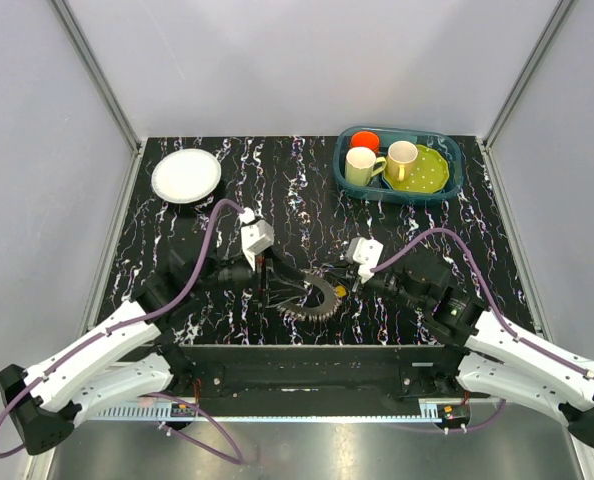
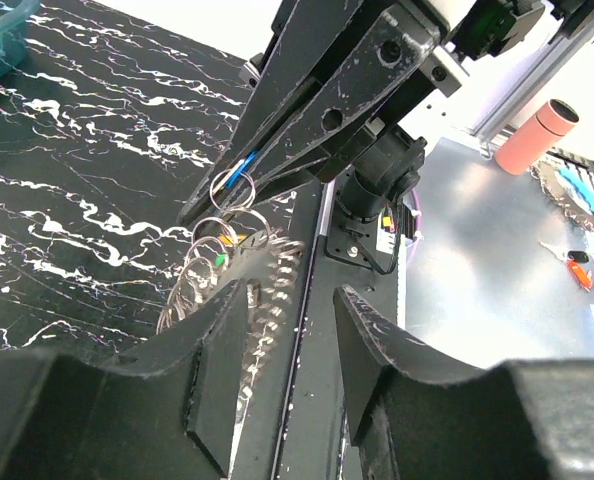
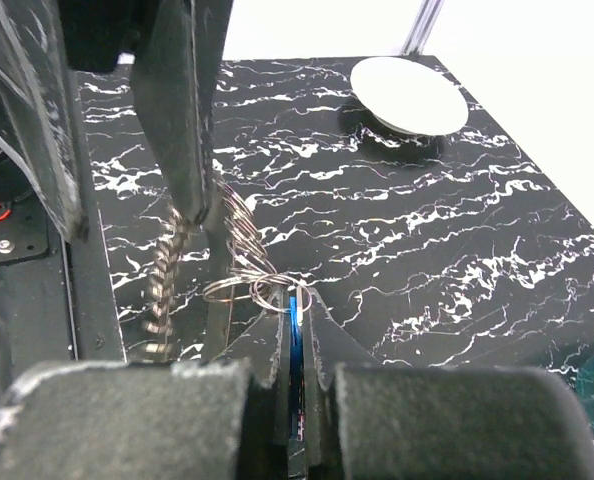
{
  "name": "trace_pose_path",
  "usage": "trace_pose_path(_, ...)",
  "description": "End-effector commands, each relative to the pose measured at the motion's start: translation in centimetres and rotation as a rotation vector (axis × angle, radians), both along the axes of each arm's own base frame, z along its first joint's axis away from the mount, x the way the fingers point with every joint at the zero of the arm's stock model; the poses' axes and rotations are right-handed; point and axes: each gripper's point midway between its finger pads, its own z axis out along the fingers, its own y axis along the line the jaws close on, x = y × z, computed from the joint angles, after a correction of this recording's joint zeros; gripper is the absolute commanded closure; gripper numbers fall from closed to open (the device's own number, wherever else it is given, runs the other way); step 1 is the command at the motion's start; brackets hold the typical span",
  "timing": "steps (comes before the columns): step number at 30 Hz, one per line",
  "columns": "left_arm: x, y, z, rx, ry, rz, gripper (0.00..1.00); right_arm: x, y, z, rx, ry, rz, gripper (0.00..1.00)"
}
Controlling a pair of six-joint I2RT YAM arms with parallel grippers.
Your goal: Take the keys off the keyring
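Item: the keys (image 1: 312, 303), a fanned arc of grey metal teeth hanging above the black marbled table (image 1: 307, 200), near its front edge and between your two arms. They are strung on the keyring (image 3: 237, 235), whose thin wire loops hang from the right hand. Your right hand (image 3: 295, 300) has its fingers drawn narrow and pinches a blue-headed key (image 2: 239, 172) at the upper end of the loops. A green tag (image 2: 219, 260) shows among the keys just below. Your left hand (image 2: 292, 295) stands wide and holds nothing. One finger (image 3: 182, 120) is planted just above the row of keys, but you cannot tell whether it touches them. On the table: a white plate (image 1: 186, 174) at the far left corner, and a teal basket (image 1: 455, 180) at the far right holding two mugs, a green plate and an orange cup. Both are well apart from the keys.
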Motion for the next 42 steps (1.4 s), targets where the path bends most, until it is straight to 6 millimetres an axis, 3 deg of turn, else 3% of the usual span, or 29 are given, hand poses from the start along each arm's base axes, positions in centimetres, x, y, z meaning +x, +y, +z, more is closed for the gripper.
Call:
trace_pose_path(1, 0.6, -0.8, 3.1, -0.068, -0.116, 0.002, 0.58, -0.2, 0.5, 3.7, 0.12, -0.06, 0.022, 1.0)
trace_pose_path(13, 2.6, -0.8, 4.8, -0.096, -0.229, 0.139, 0.59, 0.7, 1.3, 4.4, 0.139, 0.032, -0.016, 1.0)
trace_pose_path(29, 5.2, -1.3, 3.6, -0.011, -0.297, 0.227, 0.61, 1.8, 1.8, 5.1, 0.143, 0.149, -0.077, 1.0)
trace_pose_path(42, 5.5, -1.9, 3.0, 0.022, -0.298, 0.216, 0.59, 1.7, 1.8, 5.0, 0.141, 0.176, -0.077, 1.0)
